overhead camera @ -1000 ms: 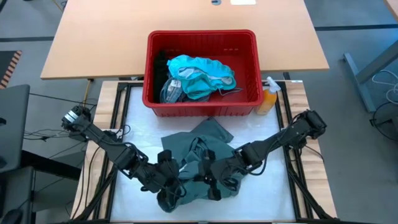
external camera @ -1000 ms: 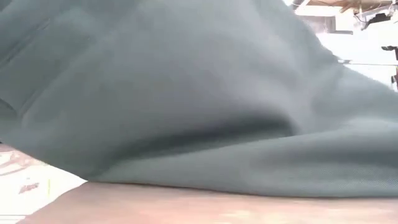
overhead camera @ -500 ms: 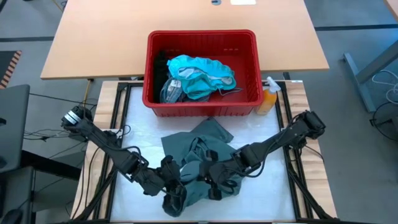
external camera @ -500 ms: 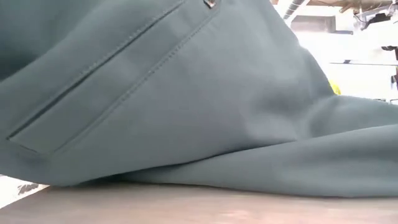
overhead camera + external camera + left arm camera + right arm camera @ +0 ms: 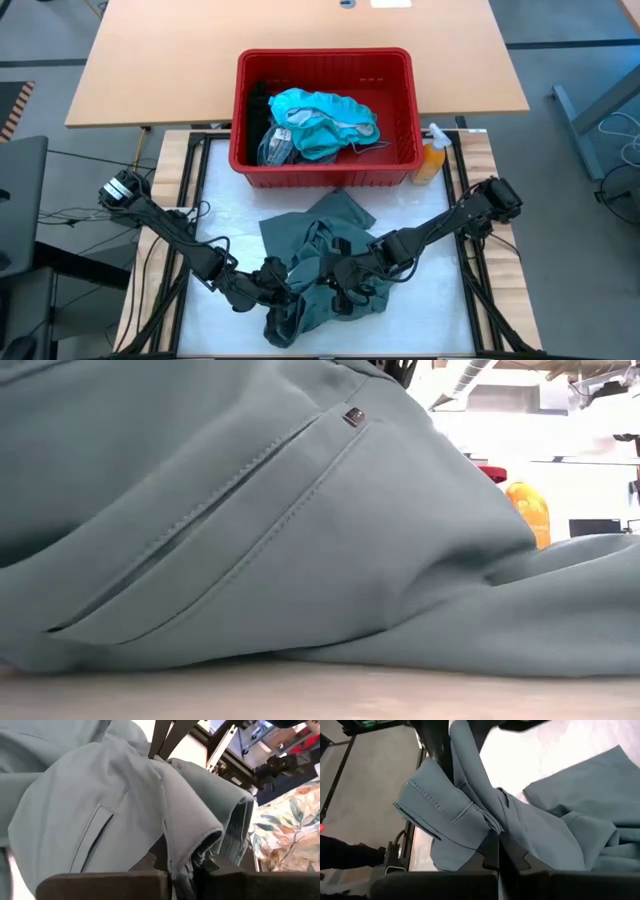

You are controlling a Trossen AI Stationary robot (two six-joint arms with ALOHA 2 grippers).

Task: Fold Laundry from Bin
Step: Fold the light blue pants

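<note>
Grey-green garment lies crumpled near the bench's front edge, below the red bin. Left end effector and right end effector, both clamped, pinch its folds, 2 grips close together.

Grey-green garment pinched in right gripper, jaws closed.

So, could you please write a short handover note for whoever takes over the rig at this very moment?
Left gripper: shut on the grey-green garment, near the table's front edge.
Right gripper: shut on the same garment, close beside the left.
Red bin: at the far side, holding the teal laundry and dark items.
Orange spray bottle: beside the bin.
Done: one garment out on the white table, crumpled.
Left: spread and fold it, then the rest.
</note>
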